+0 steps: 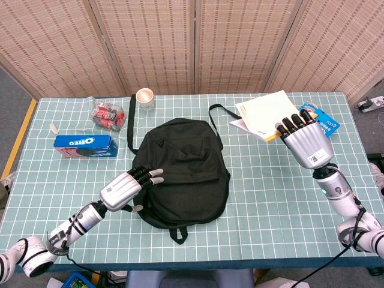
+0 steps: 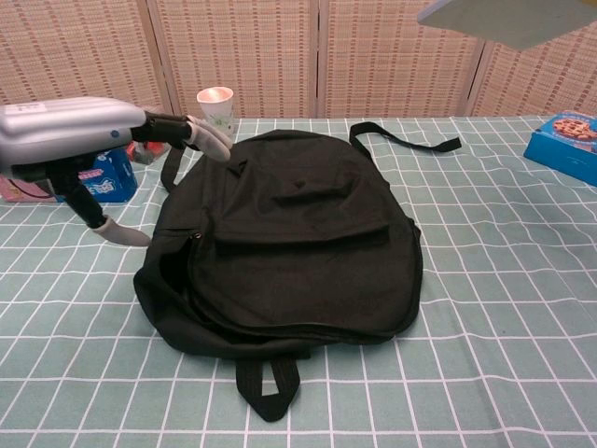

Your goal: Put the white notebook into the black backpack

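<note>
**Inspector:** Risks first. The flat black fabric backpack (image 1: 180, 171) lay face-up on the green-and-white checked tablecloth (image 1: 258, 204), its side zip parted only a little in the chest view. In my judgement the notebook could snag on that narrow mouth, or shove the limp bag along the cloth, unless the opening was spread and held.

**Assessor:** And the hands?

**Inspector:** The left hand (image 1: 127, 187) hovered over the backpack's left edge, fingers extended and apart, grasping nothing; whether they touched the fabric I could not tell. The right hand (image 1: 306, 141) was raised to the backpack's upper right, fingers closed on one end of the thin white paper notebook (image 1: 261, 114). An end-only hold on a floppy book might let it droop or slip out.

**Assessor:** Its orientation?

**Inspector:** Airborne, roughly flat, cover up. Its long axis ran diagonally, the free end pointing away from the hand, toward the backpack's top strap and the folding screen beyond.
</note>
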